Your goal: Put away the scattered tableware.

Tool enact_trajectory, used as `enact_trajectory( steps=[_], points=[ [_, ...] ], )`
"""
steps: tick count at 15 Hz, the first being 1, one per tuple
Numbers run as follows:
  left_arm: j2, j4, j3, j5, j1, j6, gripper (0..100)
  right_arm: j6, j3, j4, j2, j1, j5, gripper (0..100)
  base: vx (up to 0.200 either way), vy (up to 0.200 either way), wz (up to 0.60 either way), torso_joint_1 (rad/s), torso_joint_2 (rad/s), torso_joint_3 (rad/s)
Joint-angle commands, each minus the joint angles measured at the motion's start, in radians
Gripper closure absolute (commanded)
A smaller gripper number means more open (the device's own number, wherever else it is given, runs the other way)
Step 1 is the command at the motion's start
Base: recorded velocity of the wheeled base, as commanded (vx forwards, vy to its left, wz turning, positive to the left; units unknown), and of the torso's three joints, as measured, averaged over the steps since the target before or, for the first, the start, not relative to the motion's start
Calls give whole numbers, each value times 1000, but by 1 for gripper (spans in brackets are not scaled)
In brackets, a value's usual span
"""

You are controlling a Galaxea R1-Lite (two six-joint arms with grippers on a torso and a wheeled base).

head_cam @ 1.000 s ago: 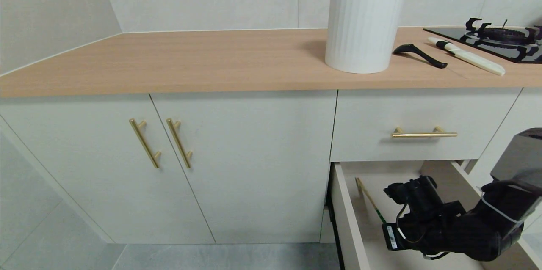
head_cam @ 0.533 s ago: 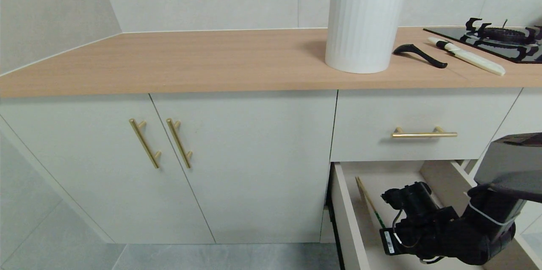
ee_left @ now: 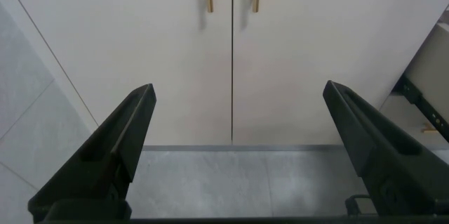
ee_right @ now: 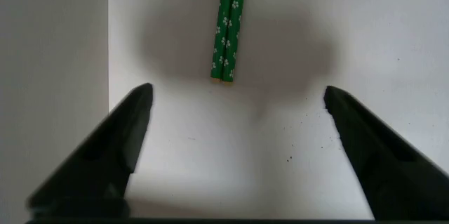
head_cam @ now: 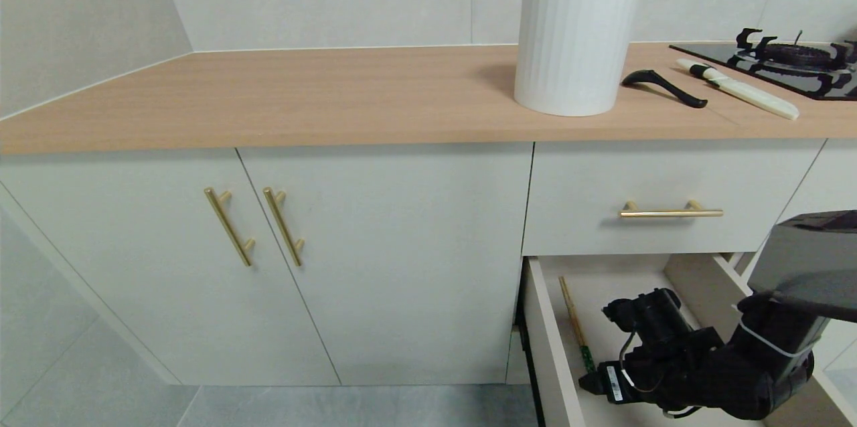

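Observation:
A pair of chopsticks, wooden with green patterned ends, lies flat on the floor of the open lower drawer, along its left wall. My right gripper hangs open just above the drawer floor, the chopsticks' green ends a little beyond its fingertips and untouched. In the head view the right gripper sits low in the drawer. On the countertop lie a black spoon and a white knife. My left gripper is open, facing the cabinet doors above the floor.
A tall white ribbed vase stands on the counter beside the spoon. A black stove is at the far right. The upper drawer with a gold handle is closed, directly above the open drawer. Two cabinet doors with gold handles are on the left.
The right gripper has let go of the chopsticks, which now lie flat in the drawer along its left wall. The right arm dropped lower into the drawer.

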Motion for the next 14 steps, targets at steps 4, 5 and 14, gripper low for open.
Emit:
enact_trajectory(
  steps=[4,5,14],
  points=[
    [0,0,0,0,0,0,0,8,32,29,-242,-4,6,0,0,0,0,0,0,0],
    [0,0,0,0,0,0,0,8,29,91,-328,-10,5,0,0,0,0,0,0,0],
    [0,0,0,0,0,0,0,-60,-161,610,-779,-136,23,0,0,0,0,0,0,0]
  ],
)
